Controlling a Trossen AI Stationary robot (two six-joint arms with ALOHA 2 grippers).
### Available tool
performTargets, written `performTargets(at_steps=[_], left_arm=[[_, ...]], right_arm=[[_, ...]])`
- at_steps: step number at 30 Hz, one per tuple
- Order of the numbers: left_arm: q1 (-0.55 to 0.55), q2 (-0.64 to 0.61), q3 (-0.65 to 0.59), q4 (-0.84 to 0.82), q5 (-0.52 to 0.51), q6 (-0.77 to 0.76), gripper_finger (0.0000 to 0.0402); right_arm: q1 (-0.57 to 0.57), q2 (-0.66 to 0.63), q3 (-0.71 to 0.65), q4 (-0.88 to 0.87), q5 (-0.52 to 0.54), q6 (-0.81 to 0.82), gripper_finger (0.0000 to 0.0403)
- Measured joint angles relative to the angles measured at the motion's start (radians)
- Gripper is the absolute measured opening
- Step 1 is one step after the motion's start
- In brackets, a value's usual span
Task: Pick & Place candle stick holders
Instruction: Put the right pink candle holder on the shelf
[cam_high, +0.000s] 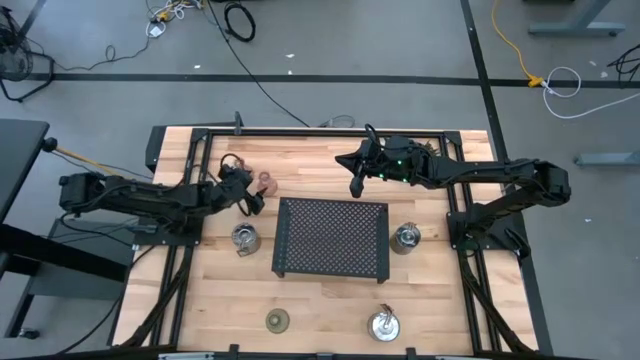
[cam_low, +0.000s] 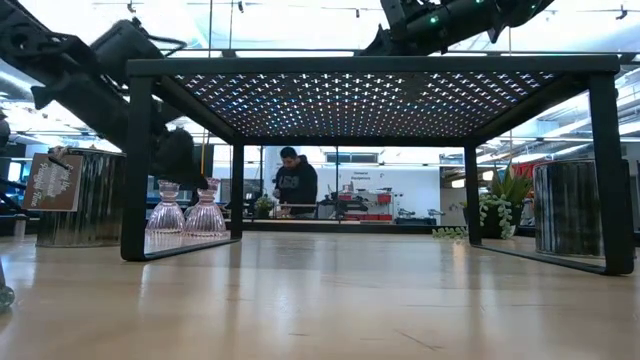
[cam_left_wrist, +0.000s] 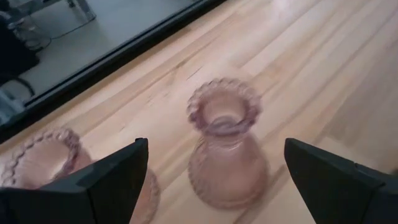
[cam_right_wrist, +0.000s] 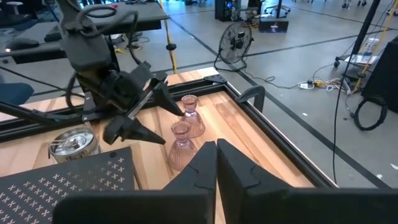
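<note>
Left wrist view: left hand (cam_left_wrist: 211, 171) spread, framing one pink holder (cam_left_wrist: 225, 144); next, advance and pinch it. Right hand (cam_right_wrist: 216, 163), pressed together, waits at tray's (cam_high: 332, 238) twelve o'clock.

second pink holder (cam_left_wrist: 43, 158) cropped, behind finger (cam_left_wrist: 106, 180)

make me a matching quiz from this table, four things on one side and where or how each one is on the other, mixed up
Things:
1. left claw
2. right claw
3. olive-green holder
4. black tray

States or places:
A. shut, above the far edge of the tray
B. middle of the table, standing on legs
C. open, beside the two pink holders
D. near edge of the table, left of a silver holder

Pairs: 1-C, 2-A, 3-D, 4-B
</note>
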Motion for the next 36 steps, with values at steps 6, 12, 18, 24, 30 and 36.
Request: performTargets(at_steps=[6, 12, 18, 24, 30, 36], left_arm=[[0.037, 0.098, 0.000, 0.052, 0.014, 0.000, 0.0376], [0.065, 0.183, 0.000, 0.173, 0.046, 0.027, 0.0376], [0.092, 0.247, 0.000, 0.281, 0.087, 0.050, 0.0376], [0.122, 0.289, 0.000, 0.285, 0.095, 0.062, 0.0347], [0.134, 0.310, 0.000, 0.305, 0.106, 0.065, 0.0230], [0.133, 0.307, 0.004, 0.380, 0.146, 0.092, 0.0119]], right_arm=[[0.000, 0.000, 0.000, 0.000, -0.001, 0.000, 0.0013], [0.000, 0.000, 0.000, 0.000, -0.002, 0.001, 0.0013], [0.000, 0.000, 0.000, 0.000, -0.003, 0.002, 0.0013], [0.000, 0.000, 0.000, 0.000, -0.003, 0.003, 0.0013], [0.000, 0.000, 0.000, 0.000, -0.002, 0.006, 0.0013], [0.000, 0.000, 0.000, 0.000, -0.002, 0.006, 0.0013]])
